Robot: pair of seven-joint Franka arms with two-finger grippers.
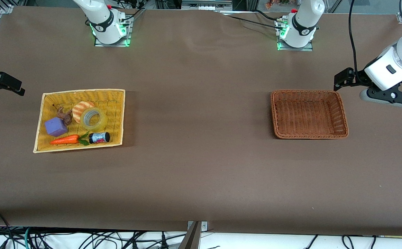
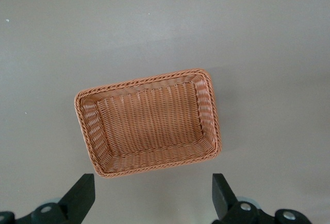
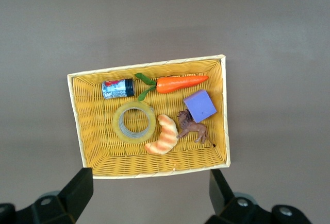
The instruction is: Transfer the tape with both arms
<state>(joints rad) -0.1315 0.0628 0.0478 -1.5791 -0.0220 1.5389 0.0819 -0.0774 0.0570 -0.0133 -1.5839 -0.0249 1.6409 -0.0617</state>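
Note:
The tape, a yellowish translucent ring, lies flat in the yellow basket at the right arm's end of the table, touching the striped croissant toy. It also shows in the right wrist view. My right gripper is open and empty, up in the air over bare table beside the yellow basket; its fingers frame the basket's rim. My left gripper is open and empty over bare table beside the empty brown basket, whose rim shows past its fingers.
The yellow basket also holds a purple cube, a toy carrot, a small dark can and a brown lion figure. Wide brown table lies between the two baskets.

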